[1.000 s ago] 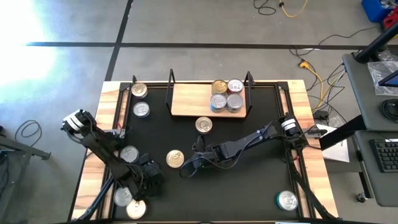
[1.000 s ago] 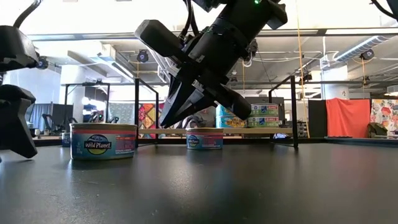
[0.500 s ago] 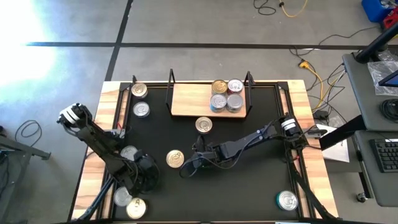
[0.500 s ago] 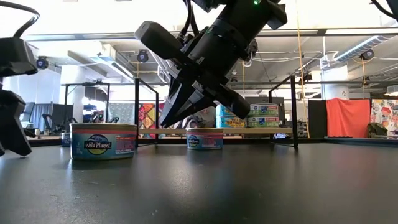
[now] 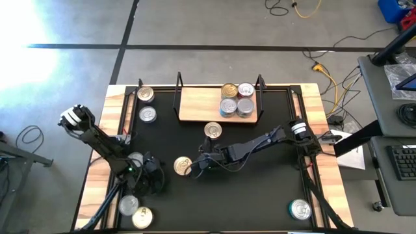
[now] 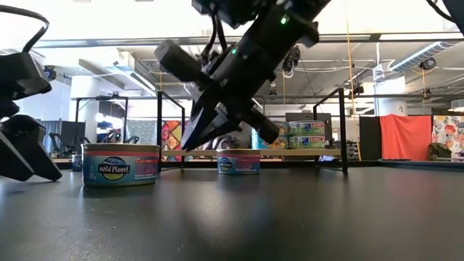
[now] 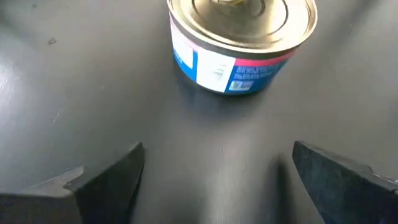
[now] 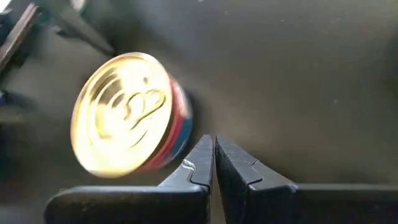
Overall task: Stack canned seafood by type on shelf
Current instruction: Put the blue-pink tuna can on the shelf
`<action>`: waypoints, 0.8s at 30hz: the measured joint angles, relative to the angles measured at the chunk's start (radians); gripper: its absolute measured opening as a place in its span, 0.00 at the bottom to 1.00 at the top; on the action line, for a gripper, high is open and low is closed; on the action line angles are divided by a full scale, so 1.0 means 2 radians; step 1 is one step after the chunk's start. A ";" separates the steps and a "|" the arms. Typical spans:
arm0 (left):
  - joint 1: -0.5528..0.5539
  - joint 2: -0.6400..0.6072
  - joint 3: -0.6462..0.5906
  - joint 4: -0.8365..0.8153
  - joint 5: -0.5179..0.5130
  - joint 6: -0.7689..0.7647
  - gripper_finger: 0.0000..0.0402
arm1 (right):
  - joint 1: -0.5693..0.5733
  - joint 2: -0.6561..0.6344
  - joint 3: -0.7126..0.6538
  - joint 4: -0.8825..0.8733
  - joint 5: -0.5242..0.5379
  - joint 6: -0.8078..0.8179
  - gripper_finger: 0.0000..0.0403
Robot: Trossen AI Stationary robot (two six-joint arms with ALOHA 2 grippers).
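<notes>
Gold-lid tin [image 5: 182, 166] untouched, table centre. Left gripper [image 5: 151, 182] just opened wide, moved up to its 8 o'clock. Right gripper [image 5: 195, 168] closed, empty, nudging in from 3. Pickup imminent.

The left arm reaches in from the desk's left edge, bent at the elbow, its gripper [image 5: 148, 181] low over the front-left part with fingers [image 7: 106, 180] spread wide and empty. The right arm stretches from the right edge toward the middle, its gripper [image 5: 197, 166] tilted down, fingers [image 8: 202, 163] pressed together.
</notes>
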 joint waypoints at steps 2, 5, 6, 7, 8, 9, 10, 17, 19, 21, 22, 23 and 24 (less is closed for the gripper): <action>0.007 0.004 -0.001 0.013 0.000 0.017 0.99 | -0.004 0.004 0.000 0.008 0.000 0.001 0.02; 0.016 0.011 -0.001 0.031 -0.004 0.039 0.99 | -0.005 0.010 0.000 0.024 -0.001 0.010 0.02; 0.018 0.013 -0.001 0.037 -0.009 0.049 0.99 | -0.004 0.013 0.000 0.030 -0.004 0.010 0.02; 0.021 0.016 0.000 0.041 -0.012 0.059 0.99 | -0.003 0.016 0.000 0.032 -0.007 0.011 0.02; 0.026 0.020 0.002 0.046 -0.013 0.070 0.99 | -0.002 0.019 0.000 0.030 -0.011 0.013 0.02; 0.030 0.023 0.005 0.051 -0.013 0.080 0.99 | -0.001 0.022 0.000 0.031 -0.016 0.015 0.02; 0.035 0.024 0.008 0.053 -0.013 0.088 0.99 | -0.001 0.024 0.000 0.031 -0.020 0.019 0.02; 0.073 0.054 0.019 0.084 -0.014 0.155 0.99 | 0.000 0.030 0.000 0.037 -0.027 0.017 0.02; 0.087 0.065 0.019 0.110 -0.012 0.169 0.99 | -0.002 0.030 0.000 0.040 -0.028 0.009 0.02; 0.099 0.075 0.019 0.132 -0.007 0.182 0.99 | -0.004 0.030 0.004 0.039 -0.034 0.003 0.02; 0.105 0.081 0.019 0.144 -0.003 0.188 0.99 | -0.006 0.031 0.006 0.041 -0.040 -0.001 0.02; 0.111 0.086 0.019 0.156 0.003 0.194 0.99 | -0.007 0.033 0.008 0.041 -0.046 -0.005 0.02; 0.116 0.089 0.019 0.165 0.005 0.201 0.99 | -0.008 0.037 0.011 0.041 -0.051 -0.005 0.02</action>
